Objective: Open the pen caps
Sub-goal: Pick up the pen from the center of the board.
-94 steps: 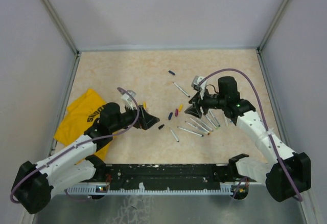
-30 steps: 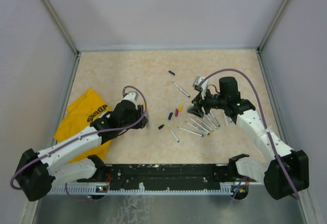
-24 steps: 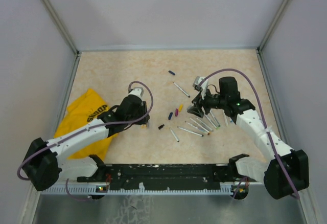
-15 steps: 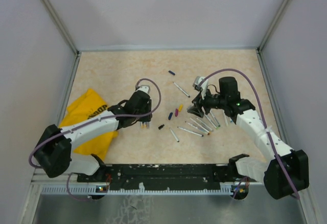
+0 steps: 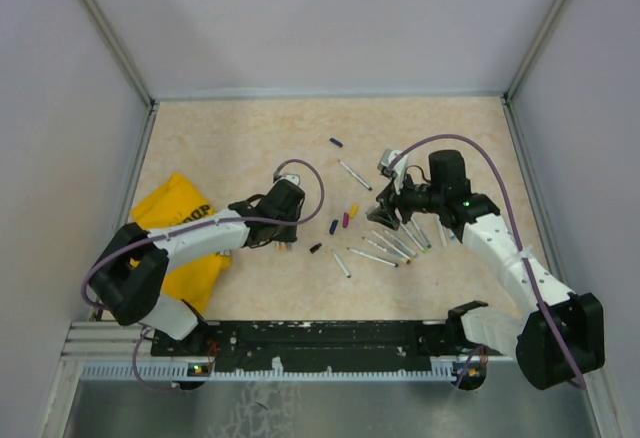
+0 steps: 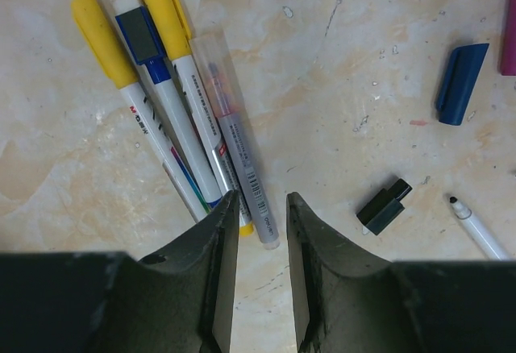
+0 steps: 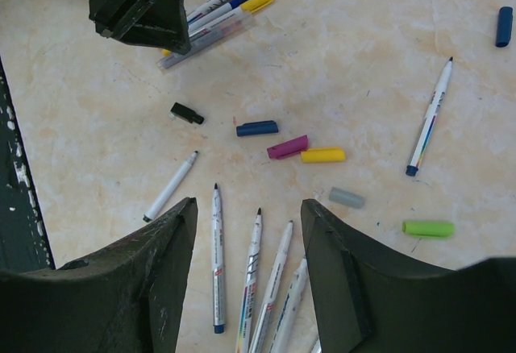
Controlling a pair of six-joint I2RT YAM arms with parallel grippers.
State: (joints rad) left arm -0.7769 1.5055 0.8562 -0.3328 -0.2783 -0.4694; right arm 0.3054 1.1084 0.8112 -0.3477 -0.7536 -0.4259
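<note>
The left claw (image 6: 262, 200), the nearer one, is held narrowly parted, gripping nothing. The butt of a slim grey pen with a clear plastic cap (image 6: 230, 127) lies between its tips, long axis running ahead and leftward, cap farthest away, beside three yellow- and blue-capped white pens (image 6: 179, 119). The right claw (image 7: 248, 205), well apart from the left claw, is half open and empty above uncapped pens (image 7: 216, 264).

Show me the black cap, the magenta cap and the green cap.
black cap (image 6: 384, 205): left wrist view, middle of its body.
magenta cap (image 7: 288, 147): right wrist view, its middle.
green cap (image 7: 428, 228): right wrist view, its middle.
</note>
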